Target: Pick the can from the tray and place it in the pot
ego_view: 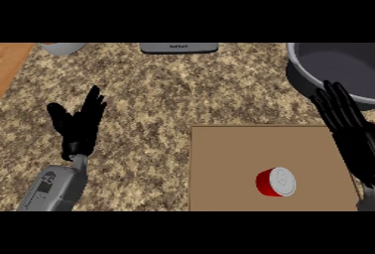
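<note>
The left hand (79,124) rests open at the lower left of the head view, fingers straight and pointing up over the speckled tabletop (161,94), holding nothing. The red can (276,182) lies on the brown tray (219,168), near the middle of the tray's width, in the lower part of what shows of it, its pale end facing up and to the right. The right hand (350,130) reaches along the tray's right edge, fingers straight and spread, empty, its fingertips over the rim of the grey pot (330,64) at the upper right. The can lies apart from the right hand, to its left.
</note>
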